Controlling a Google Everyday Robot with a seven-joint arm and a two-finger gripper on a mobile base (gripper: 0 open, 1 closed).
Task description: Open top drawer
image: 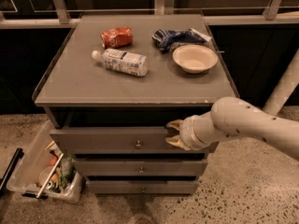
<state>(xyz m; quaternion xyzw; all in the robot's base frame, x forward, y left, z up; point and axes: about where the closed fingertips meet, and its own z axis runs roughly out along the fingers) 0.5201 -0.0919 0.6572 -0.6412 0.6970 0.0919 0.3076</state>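
Gripper point(169, 133) at top drawer point(103, 141) (right side)

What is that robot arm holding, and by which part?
The top drawer, by the upper edge of its front, right of its knob, which it does not grip.

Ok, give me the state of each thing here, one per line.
top drawer: slightly open
gripper: closed on that drawer's front edge, right of the knob
bottle: capped, lying on its side
can: on its side, dented
bowl: upright, empty
middle drawer: shut
bottom drawer: shut
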